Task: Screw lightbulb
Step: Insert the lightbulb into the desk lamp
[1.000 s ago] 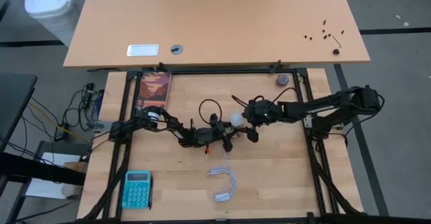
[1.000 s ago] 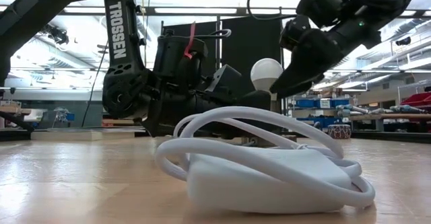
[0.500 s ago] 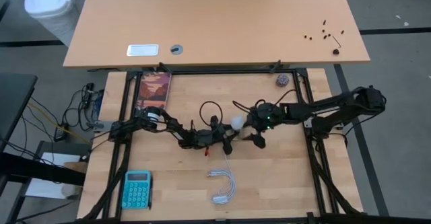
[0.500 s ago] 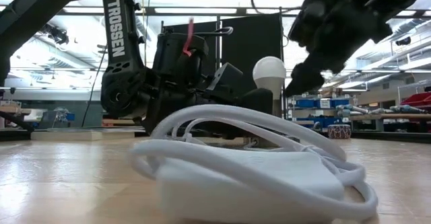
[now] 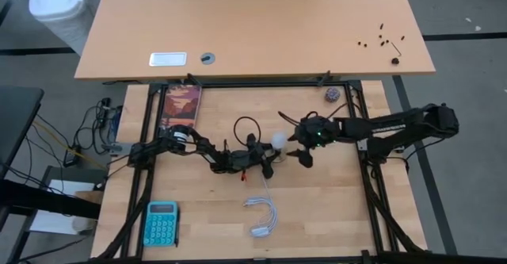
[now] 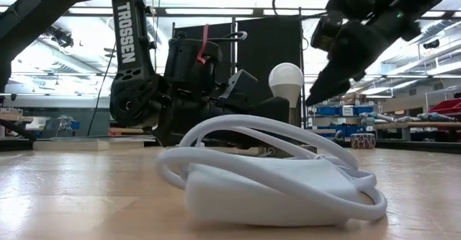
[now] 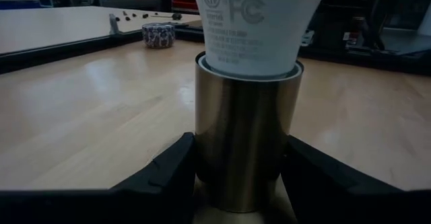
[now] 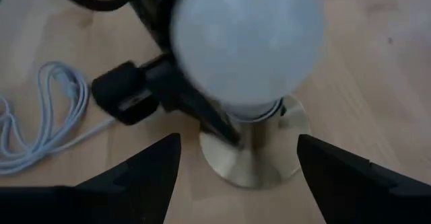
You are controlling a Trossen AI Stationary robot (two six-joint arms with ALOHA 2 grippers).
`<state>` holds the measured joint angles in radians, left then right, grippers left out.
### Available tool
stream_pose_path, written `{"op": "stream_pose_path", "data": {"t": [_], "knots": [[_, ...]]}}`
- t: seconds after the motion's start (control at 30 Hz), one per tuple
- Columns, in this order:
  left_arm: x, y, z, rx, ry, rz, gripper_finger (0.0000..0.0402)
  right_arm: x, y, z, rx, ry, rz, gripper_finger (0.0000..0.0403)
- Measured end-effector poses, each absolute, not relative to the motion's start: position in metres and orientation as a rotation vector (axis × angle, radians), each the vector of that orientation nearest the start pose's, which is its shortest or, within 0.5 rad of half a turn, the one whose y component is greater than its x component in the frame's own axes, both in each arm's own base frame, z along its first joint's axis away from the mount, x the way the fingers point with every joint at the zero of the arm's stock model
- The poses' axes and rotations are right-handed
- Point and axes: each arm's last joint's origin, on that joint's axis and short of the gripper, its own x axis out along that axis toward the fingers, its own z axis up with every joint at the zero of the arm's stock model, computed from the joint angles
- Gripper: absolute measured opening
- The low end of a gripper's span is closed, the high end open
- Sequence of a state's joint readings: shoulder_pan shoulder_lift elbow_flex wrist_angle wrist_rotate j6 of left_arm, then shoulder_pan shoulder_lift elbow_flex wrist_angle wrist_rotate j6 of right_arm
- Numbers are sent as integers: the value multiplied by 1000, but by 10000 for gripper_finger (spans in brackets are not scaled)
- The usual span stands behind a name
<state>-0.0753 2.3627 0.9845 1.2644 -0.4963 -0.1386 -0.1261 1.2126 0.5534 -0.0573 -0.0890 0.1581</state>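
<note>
The white lightbulb (image 5: pixel 277 140) stands upright in a brass socket (image 7: pixel 246 136) near the table's middle; its base is down inside the socket tube. The socket's round disc foot (image 8: pixel 259 167) rests on the table. My left gripper (image 5: pixel 272 154) reaches in from the table's left, shut on the socket. My right gripper (image 5: pixel 303 148) hangs open just right of the bulb (image 6: pixel 286 78) and a little above it, slanting down. In the right wrist view its fingers stand either side of the bulb (image 8: pixel 246 42), apart from it. My left gripper pinches the socket's brass tube (image 7: pixel 246 150) between its two fingers (image 7: pixel 168 173), low on the tube and under the bulb's neck (image 7: pixel 252 56). The fingers come in about level from the table's left. The socket stands upright with its foot on the table.
A coiled white cable with its adapter (image 5: pixel 263 216) lies nearer the front edge and fills the low view's foreground (image 6: pixel 274 182). A teal calculator (image 5: pixel 161 223) is at the front left, a book (image 5: pixel 181 105) at the far left, and a small ball (image 5: pixel 331 94) at the far right.
My right gripper has drawn back from the bulb toward the table's right edge and risen a little, staying open. The bulb and socket stand where they were.
</note>
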Motion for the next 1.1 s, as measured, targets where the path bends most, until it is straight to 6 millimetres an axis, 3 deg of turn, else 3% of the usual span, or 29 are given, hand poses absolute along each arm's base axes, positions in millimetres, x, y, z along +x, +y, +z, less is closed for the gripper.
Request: {"op": "stream_pose_path", "data": {"t": [0.2,0.57,0.87,1.0,1.1], "knots": [[406,-17,49,-102,82,416,198,239,-38,175,226,688,-48,306],[406,-18,49,-107,83,409,198,254,-38,173,220,588,0,306],[406,-17,49,-130,85,409,198,242,-22,182,323,641,132,306],[406,-8,49,-135,82,474,198,235,-7,196,378,622,302,306],[406,-6,48,-145,80,487,198,231,-1,203,370,602,314,306]]}}
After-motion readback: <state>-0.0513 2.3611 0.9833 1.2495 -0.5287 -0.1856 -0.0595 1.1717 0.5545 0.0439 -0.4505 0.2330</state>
